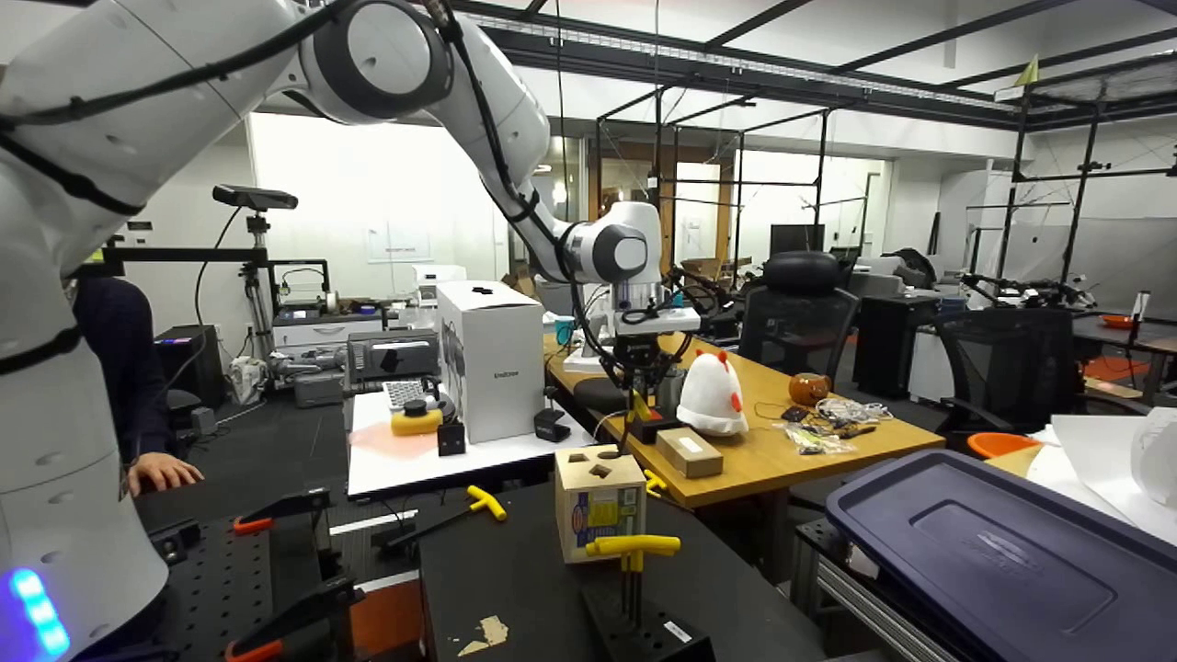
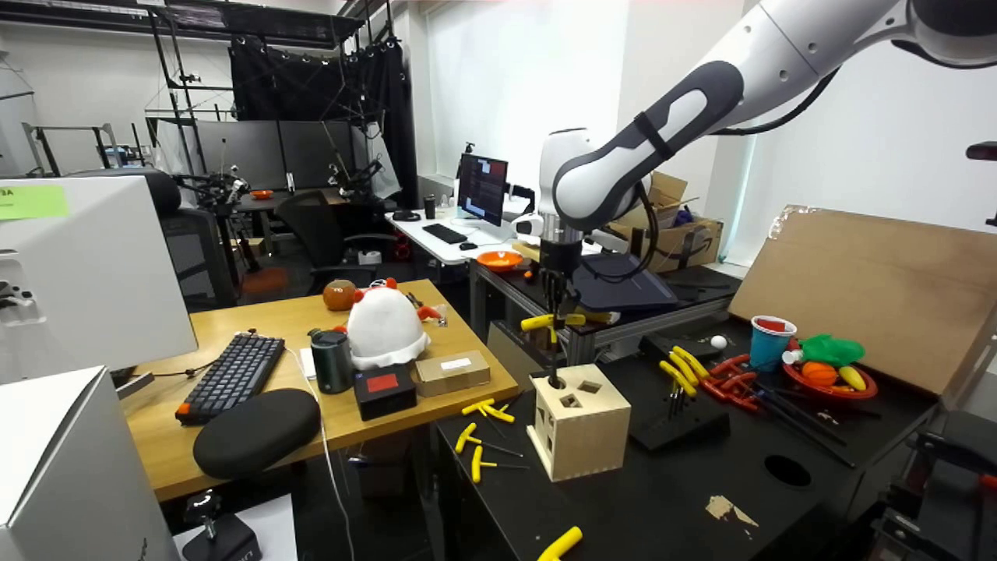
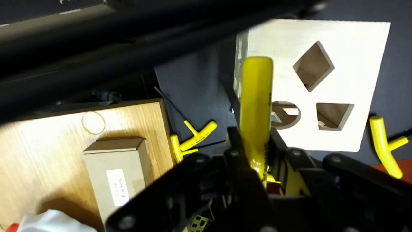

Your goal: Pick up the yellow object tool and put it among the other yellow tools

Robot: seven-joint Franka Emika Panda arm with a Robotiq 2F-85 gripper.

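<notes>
One T-handle hex key (image 2: 537, 322), probably light and rigid, hung above the shape-sorter box (image 2: 588, 444) near its round hole (image 3: 285, 115), the closed gripper (image 3: 254, 138) clamping the key's yellow handle (image 3: 256, 100), likely the surest hold.

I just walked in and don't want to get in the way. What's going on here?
A robot arm has a yellow T-handle hex key in its claw, above a wooden shape-sorter box. The shaft points down at the box's round hole; I can't tell whether it goes in. Other yellow T-handle keys lie beside the box, and more stand in a black holder. The held one isn't among them yet.
</notes>
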